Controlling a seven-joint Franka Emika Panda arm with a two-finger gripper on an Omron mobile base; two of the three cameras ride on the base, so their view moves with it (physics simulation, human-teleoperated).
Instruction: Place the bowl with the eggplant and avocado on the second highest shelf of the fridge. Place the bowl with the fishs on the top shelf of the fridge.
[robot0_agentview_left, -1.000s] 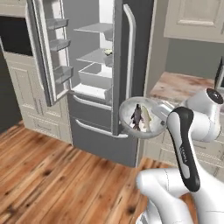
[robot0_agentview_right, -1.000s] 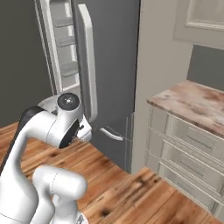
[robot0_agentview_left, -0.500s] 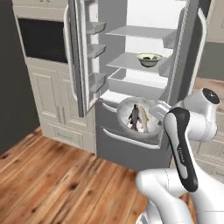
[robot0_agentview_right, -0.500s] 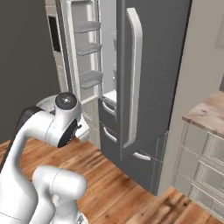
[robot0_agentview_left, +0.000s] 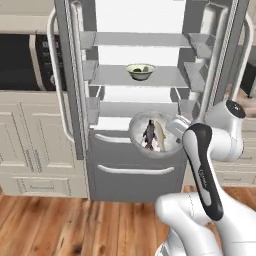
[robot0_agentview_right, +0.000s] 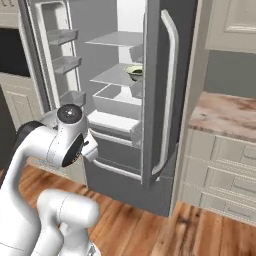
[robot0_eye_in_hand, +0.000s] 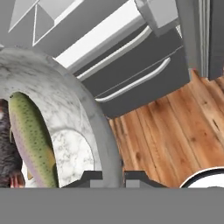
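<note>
My gripper (robot0_eye_in_hand: 113, 178) sits at the bottom centre of the hand view with its jaws pinched onto the rim of the bowl with the fishs (robot0_eye_in_hand: 74, 118), the two dark fingertips (robot0_eye_in_hand: 89, 177) flanking the marbled grey-white wall. Inside it, at the lower left of that view, I see the pale speckled fish (robot0_eye_in_hand: 33, 140) lying beside the dark one (robot0_eye_in_hand: 8, 153). In the left base view the same bowl (robot0_agentview_left: 155, 134) hangs in the centre of the frame, tipped so its mouth faces the camera, with both fish lying side by side on its floor; it is held in front of the fridge (robot0_agentview_left: 135, 170), level with the top edge of the grey lower drawers. Above it, the bowl with the eggplant and avocado (robot0_agentview_left: 140, 71) rests on the second highest shelf, upper centre of the frame, and the top shelf (robot0_agentview_left: 142, 40) above that carries nothing I can make out. Both fridge doors stand open, their bins lining the left and right of the white interior. In the right base view the green bowl (robot0_agentview_right: 134, 72) peeks out from behind the right door's edge, upper centre. A marble-look counter (robot0_agentview_right: 225, 117) on cream cabinets fills the right of that view, and a wooden floor (robot0_agentview_left: 65, 225) runs along the bottom of the left base view.
</note>
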